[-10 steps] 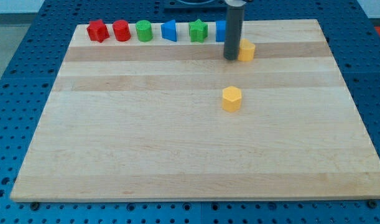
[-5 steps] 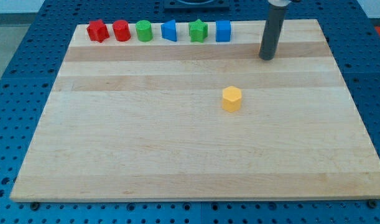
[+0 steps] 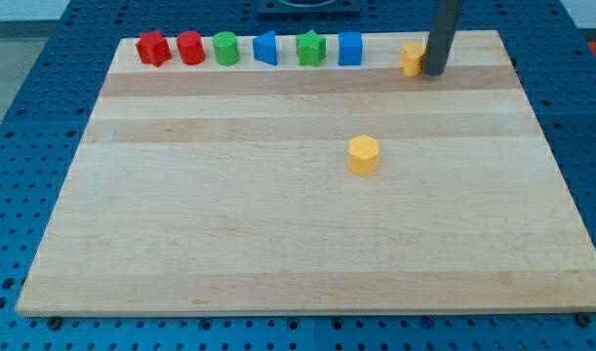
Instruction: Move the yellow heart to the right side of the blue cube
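Note:
The yellow heart (image 3: 411, 58) lies near the board's top edge, right of the blue cube (image 3: 350, 48) with a gap of about one block width between them. My tip (image 3: 435, 71) stands right against the heart's right side, partly covering it. The rod rises out of the view's top.
A row along the top edge holds, from the left, a red star (image 3: 153, 48), a red cylinder (image 3: 190, 48), a green cylinder (image 3: 225, 48), a blue wedge-like block (image 3: 265, 47) and a green block (image 3: 310, 47). A yellow hexagonal block (image 3: 364, 154) sits mid-board on the wooden board (image 3: 278, 244).
My tip went from the heart's left side around to its right side. The heart moved right and up toward the top row.

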### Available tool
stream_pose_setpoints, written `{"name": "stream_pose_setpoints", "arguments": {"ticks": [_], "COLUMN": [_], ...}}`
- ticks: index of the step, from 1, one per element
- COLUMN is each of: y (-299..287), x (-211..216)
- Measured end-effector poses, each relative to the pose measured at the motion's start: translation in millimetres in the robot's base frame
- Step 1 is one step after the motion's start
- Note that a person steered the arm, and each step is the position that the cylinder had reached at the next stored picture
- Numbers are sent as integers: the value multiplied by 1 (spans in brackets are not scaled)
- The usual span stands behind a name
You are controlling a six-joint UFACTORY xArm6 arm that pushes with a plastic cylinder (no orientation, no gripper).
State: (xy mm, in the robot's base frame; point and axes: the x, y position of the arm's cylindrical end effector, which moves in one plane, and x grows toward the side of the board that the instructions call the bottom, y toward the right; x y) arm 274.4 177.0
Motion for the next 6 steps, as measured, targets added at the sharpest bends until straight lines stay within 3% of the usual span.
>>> {"name": "stream_pose_setpoints", "arguments": {"ticks": [6], "y": [-22], "x": [1]}}
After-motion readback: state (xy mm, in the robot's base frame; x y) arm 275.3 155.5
